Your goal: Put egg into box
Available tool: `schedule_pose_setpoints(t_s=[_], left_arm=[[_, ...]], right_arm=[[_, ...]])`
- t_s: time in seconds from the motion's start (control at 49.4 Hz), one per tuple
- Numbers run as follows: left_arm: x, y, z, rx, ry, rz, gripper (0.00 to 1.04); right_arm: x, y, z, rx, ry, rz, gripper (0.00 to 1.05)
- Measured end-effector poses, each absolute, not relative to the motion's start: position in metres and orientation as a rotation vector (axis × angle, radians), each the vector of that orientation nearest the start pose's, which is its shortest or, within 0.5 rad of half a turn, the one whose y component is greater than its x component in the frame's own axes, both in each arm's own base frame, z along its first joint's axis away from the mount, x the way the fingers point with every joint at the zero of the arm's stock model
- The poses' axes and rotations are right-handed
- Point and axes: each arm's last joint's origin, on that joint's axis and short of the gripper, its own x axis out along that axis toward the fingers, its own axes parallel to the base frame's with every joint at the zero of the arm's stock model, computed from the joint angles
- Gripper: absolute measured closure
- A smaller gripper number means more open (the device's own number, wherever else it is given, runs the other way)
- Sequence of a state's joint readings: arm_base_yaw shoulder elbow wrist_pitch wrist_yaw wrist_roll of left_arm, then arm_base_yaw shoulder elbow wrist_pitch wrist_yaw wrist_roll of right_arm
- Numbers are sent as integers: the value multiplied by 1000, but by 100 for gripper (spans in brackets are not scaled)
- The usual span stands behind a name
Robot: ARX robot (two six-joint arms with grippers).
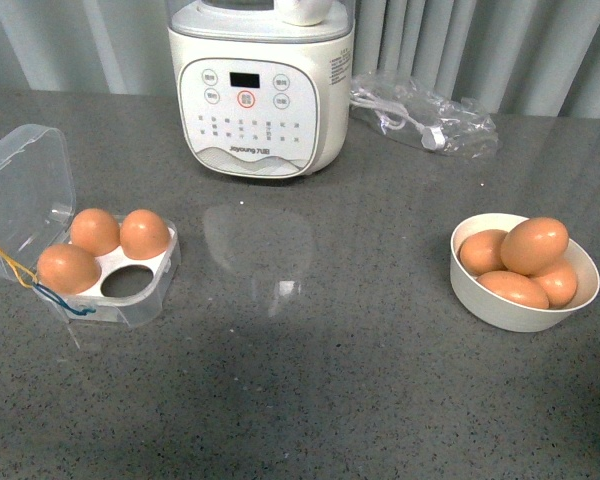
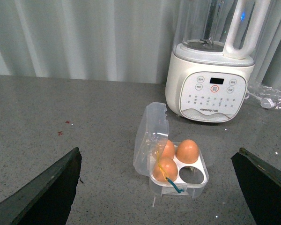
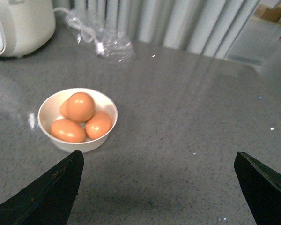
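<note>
Both claws stand spread wide with nothing in them. The right claw (image 3: pixel 158 153) shows only its two dark fingers (image 3: pixel 47 197) at the edges of its wrist view, far apart, with bare grey worktop (image 3: pixel 187 140) between them. The left claw (image 2: pixel 158 151) is parted the same way and hangs back from the box (image 2: pixel 147 131). Near the right claw sits the white bowl (image 3: pixel 46 107) with four orange-brown eggs heaped in it. The egg (image 3: pixel 80 106) to take is, in my judgement, the one riding on top, since it lies clear of the rim and rests on the others. It should be light, rigid and brittle, with a smooth curved shell that can squirt out of a pinch. So the hold should go across its widest girth, with fingers on opposite flanks, closed gently and no further than firm contact. A squeeze near either end would likely slip or crack it, and lifting it may let the three eggs beneath roll. Across the worktop, well apart from the bowl, the box lies with its clear lid (image 1: pixel 25 180) thrown back. Three cells are filled, and the empty cell (image 1: pixel 128 283) at the front, on the side toward the bowl, is free. A white appliance (image 1: pixel 260 90) and a crumpled clear bag (image 1: pixel 420 115) stand behind, away from both.
</note>
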State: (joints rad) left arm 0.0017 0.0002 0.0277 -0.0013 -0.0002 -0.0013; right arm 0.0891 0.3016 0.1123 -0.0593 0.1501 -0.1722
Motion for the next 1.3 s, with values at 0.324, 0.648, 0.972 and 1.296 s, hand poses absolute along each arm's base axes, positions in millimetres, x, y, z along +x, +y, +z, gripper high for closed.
schedule_pose_setpoints(t_s=[0.324, 0.648, 0.972, 1.296], left_arm=[[96, 0, 173, -1, -26, 2, 7], [96, 0, 173, -1, -26, 2, 7], [96, 0, 173, -1, -26, 2, 7], [96, 0, 173, -1, -26, 2, 7]], right_arm=[[196, 24, 196, -233, 665, 184, 7], [290, 46, 184, -236, 892, 237, 7], [316, 56, 155, -181, 940, 252, 7], [332, 58, 143, -175, 945, 231, 11]])
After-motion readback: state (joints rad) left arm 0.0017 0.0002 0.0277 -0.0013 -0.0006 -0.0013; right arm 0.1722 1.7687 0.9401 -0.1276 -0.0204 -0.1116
